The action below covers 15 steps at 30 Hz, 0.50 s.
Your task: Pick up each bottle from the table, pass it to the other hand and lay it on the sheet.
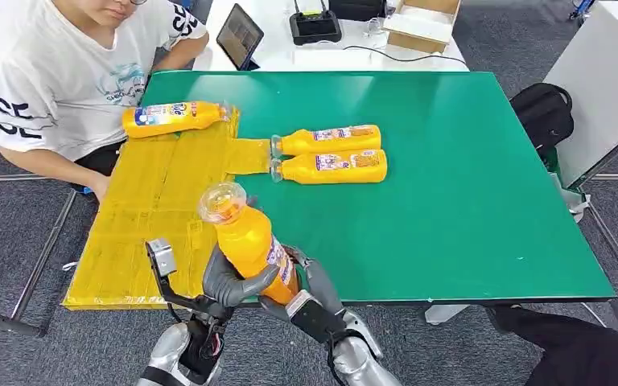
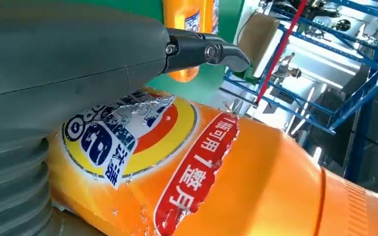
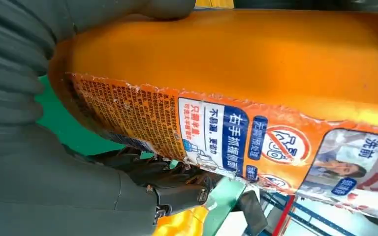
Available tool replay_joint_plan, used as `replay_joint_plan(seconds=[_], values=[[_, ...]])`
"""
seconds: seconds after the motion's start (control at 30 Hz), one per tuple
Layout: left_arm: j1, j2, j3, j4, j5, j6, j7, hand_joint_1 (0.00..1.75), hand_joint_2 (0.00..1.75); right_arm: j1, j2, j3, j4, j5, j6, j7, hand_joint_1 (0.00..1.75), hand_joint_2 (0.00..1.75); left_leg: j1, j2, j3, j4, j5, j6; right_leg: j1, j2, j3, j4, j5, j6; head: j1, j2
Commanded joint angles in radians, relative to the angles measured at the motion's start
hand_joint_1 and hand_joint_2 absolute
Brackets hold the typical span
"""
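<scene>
Bottle (image 1: 248, 240) was mid-handoff, held tilted in the air over the near edge of the green surface (image 1: 467, 185), just beside the yellow sheet (image 1: 153, 201). You had both on it: left hand (image 1: 229, 283) open around the body, right hand (image 1: 306, 285) gripping the lower body from the other side. Orange plastic, clear cap, torn peeling label. Judged rigid, smooth, probably slippery and fairly heavy if full; grab the mid-body over the label, not the cap. Two more bottles (image 1: 330, 154) lay side by side on the surface, caps touching the sheet's edge; one bottle (image 1: 173, 117) lay at the sheet's far end near a person (image 1: 56, 72).
</scene>
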Motion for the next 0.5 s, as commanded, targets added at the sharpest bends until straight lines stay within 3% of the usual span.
replay_joint_plan(seconds=[0.03, 0.07, 0.33, 0.5], values=[[-0.065, 0.000, -0.030, 0.061, 0.000, -0.011, -0.004, 0.63, 1.75, -0.016, -0.018, 0.090, 0.118, 0.025, 0.050, 0.008, 1.75, 1.75, 0.001, -0.001, 0.004, -0.001, -0.001, 0.001, 0.001, -0.002, 0.005, -0.001, -0.001, -0.002, 0.000, 0.000], [-0.065, 0.002, -0.030, 0.057, -0.013, -0.006, -0.011, 1.75, 1.75, -0.015, -0.018, 0.088, 0.117, 0.025, 0.054, 0.008, 1.75, 1.75, 0.000, -0.001, 0.002, -0.001, 0.000, 0.001, 0.001, -0.002, 0.003, -0.001, -0.001, -0.002, 0.000, 0.000], [-0.069, 0.017, -0.023, 0.031, -0.238, 0.150, -0.104, 1.75, 1.75, -0.010, -0.018, 0.077, 0.099, 0.024, 0.071, 0.021, 1.75, 1.75, 0.000, -0.001, 0.002, -0.001, 0.000, 0.001, 0.001, -0.002, 0.003, -0.001, -0.001, -0.002, 0.000, 0.000], [-0.070, 0.018, -0.014, 0.034, -0.276, 0.166, -0.114, 1.75, 1.75, -0.012, -0.016, 0.072, 0.106, 0.021, 0.079, 0.024, 1.75, 1.75, 0.001, -0.001, 0.005, -0.001, -0.002, 0.001, 0.002, -0.003, 0.006, -0.001, -0.002, -0.004, 0.000, 0.000]])
